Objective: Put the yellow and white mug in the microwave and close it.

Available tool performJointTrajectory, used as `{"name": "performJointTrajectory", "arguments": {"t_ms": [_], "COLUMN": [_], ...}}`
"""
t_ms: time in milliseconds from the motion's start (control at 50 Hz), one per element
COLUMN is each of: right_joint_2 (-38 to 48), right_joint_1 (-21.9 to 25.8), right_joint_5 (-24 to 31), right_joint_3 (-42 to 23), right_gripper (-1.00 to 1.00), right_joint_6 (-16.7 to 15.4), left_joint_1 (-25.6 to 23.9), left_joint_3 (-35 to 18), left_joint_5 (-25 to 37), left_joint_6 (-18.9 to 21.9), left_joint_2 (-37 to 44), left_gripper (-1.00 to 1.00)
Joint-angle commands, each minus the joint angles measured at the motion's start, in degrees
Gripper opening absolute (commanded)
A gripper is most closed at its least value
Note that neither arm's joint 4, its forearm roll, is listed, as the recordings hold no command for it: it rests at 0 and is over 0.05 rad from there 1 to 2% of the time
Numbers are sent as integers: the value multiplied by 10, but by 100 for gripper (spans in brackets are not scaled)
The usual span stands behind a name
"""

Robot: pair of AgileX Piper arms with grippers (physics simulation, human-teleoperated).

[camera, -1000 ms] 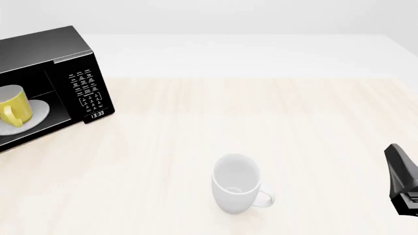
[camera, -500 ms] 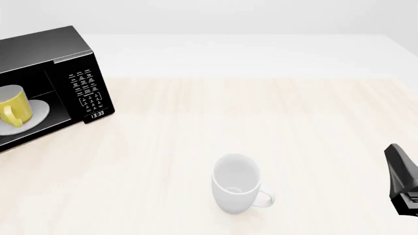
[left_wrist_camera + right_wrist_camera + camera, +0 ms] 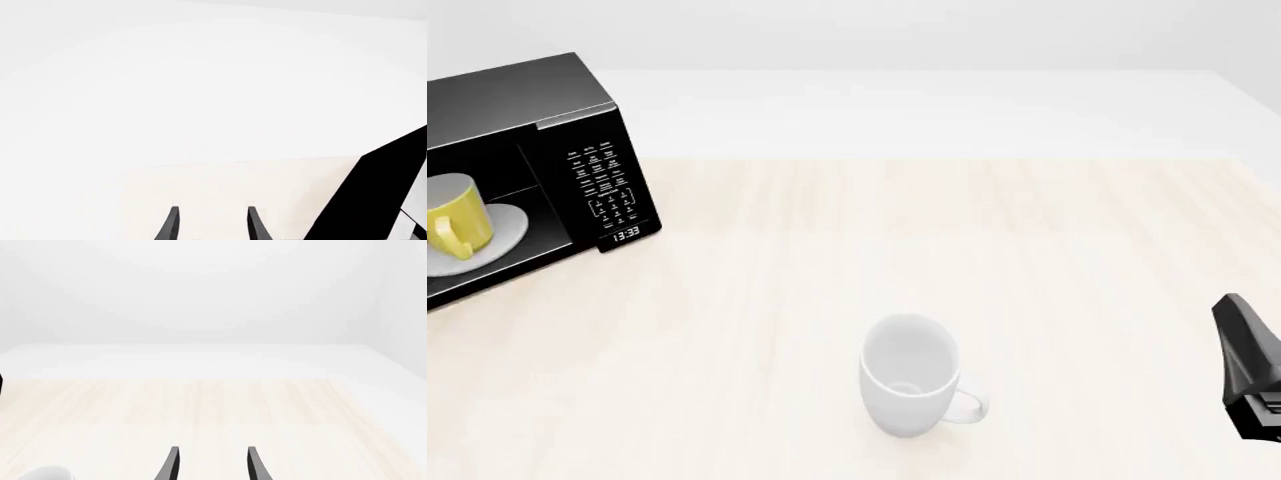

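Front view — yellow and white mug [image 3: 454, 228] upright in microwave [image 3: 527, 130] — both hands spread

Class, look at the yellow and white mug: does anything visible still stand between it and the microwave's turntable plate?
Nothing visible does. The yellow and white mug already sits on the white turntable plate inside the microwave. The larger white mug stands apart on the table, well clear.

On the microwave [image 3: 527, 170] I read one thing clearly: its clock display [image 3: 626, 234] shows 13:33 in white digits. The white lettering on the keypad panel [image 3: 605, 180] above it is too small for me to make out.
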Motion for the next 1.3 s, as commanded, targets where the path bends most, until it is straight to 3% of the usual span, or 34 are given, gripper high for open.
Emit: {"name": "performJointTrajectory", "arguments": {"t_ms": [20, 300, 520, 900, 1300], "right_joint_2": [0, 0, 0, 0, 0], "right_joint_1": [0, 0, 0, 0, 0], "right_joint_5": [0, 0, 0, 0, 0], "right_joint_3": [0, 0, 0, 0, 0], "right_gripper": [100, 100, 100, 100, 100], "right_joint_6": [0, 0, 0, 0, 0], "left_joint_1": [14, 2, -15, -109, -144], "left_joint_3": [15, 69, 93, 132, 138], "left_joint_5": [-21, -62, -80, -86, -102], "left_joint_6": [24, 83, 103, 103, 98], "left_joint_2": [31, 59, 77, 70, 92], "left_gripper": [100, 100, 100, 100, 100]}}
